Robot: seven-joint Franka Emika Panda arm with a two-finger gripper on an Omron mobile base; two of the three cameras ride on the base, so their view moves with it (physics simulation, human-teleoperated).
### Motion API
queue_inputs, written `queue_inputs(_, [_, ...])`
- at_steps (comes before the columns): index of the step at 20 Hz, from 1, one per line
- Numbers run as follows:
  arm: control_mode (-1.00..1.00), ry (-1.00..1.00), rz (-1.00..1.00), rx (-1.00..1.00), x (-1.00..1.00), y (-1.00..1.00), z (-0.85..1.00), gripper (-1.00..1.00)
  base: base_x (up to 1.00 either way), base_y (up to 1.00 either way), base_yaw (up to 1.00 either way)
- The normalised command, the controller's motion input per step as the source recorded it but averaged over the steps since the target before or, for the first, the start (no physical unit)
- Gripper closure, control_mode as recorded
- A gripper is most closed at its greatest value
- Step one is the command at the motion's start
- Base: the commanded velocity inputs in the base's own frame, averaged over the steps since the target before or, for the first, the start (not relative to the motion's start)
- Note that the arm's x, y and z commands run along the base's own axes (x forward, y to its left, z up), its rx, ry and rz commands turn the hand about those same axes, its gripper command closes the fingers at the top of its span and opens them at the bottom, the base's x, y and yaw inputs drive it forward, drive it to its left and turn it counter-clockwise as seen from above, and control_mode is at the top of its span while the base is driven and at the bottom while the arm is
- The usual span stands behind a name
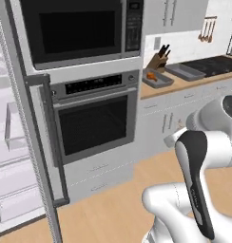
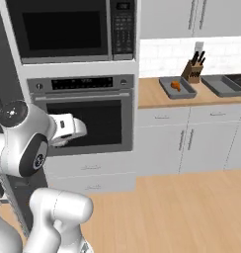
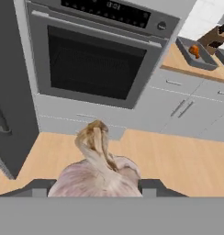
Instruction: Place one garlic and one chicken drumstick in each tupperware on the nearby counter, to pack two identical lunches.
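Claw (image 3: 98,187) clamped on the garlic (image 3: 98,172); carry it level toward the tray (image 3: 195,53) with the drumstick (image 3: 193,50) at two o'clock on the worktop (image 3: 178,66)

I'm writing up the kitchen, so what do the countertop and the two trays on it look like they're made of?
Countertop: light-brown wood, matte, though any grain is too faint to confirm. Trays: dark gray, smooth, with a dull sheen and rounded rims; plastic or metal, the look leaves it open.
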Motion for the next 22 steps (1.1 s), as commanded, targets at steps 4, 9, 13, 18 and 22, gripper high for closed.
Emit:
queue_inputs(4, [1.0,0.0,0.0,0.0,0.0,0.0,0.0,1.0,0.99,-1.0,-0.27])
queue_inputs(9, [1.0,0.0,0.0,0.0,0.0,0.0,0.0,1.0,1.0,-0.95,-0.14])
queue_inputs(13, [1.0,0.0,0.0,0.0,0.0,0.0,0.0,1.0,1.0,-0.94,-0.04])
queue_inputs(18, [1.0,0.0,0.0,0.0,0.0,0.0,0.0,1.0,1.0,-0.7,0.0])
queue_inputs(22, [1.0,0.0,0.0,0.0,0.0,0.0,0.0,1.0,1.0,-0.2,0.08])
